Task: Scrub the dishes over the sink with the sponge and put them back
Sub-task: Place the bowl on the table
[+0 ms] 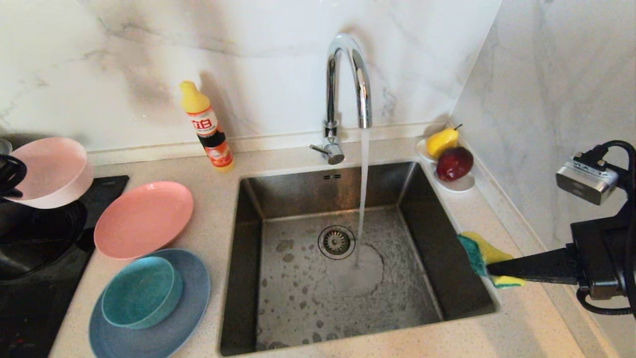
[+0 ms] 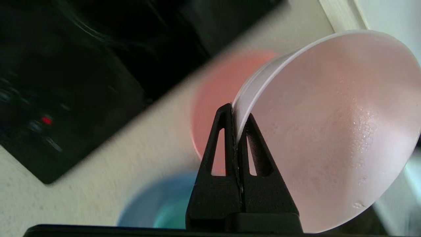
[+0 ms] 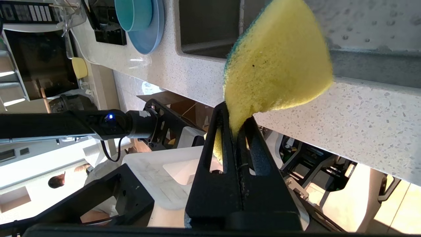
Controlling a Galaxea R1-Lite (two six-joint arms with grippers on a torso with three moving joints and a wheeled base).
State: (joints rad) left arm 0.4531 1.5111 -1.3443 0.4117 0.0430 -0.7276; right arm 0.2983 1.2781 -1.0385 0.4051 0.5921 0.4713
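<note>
- Left gripper (image 2: 237, 125) is pinching the rim of the matte pale pink plastic bowl (image 1: 49, 171), holding it tilted in the air over the black cooktop (image 1: 30, 278) at far left.
- Right gripper (image 3: 236, 126) is clamping the small yellow sponge with green scouring layer (image 1: 484, 258) at the right edge of the square stainless-steel sink (image 1: 437, 258).
- Chrome gooseneck tap (image 1: 348, 84) is running water into the basin.
- Salmon-pink plate (image 1: 144, 219) is lying on the counter left of the sink; teal bowl (image 1: 141, 292) is sitting in the light blue plate (image 1: 189, 318).
</note>
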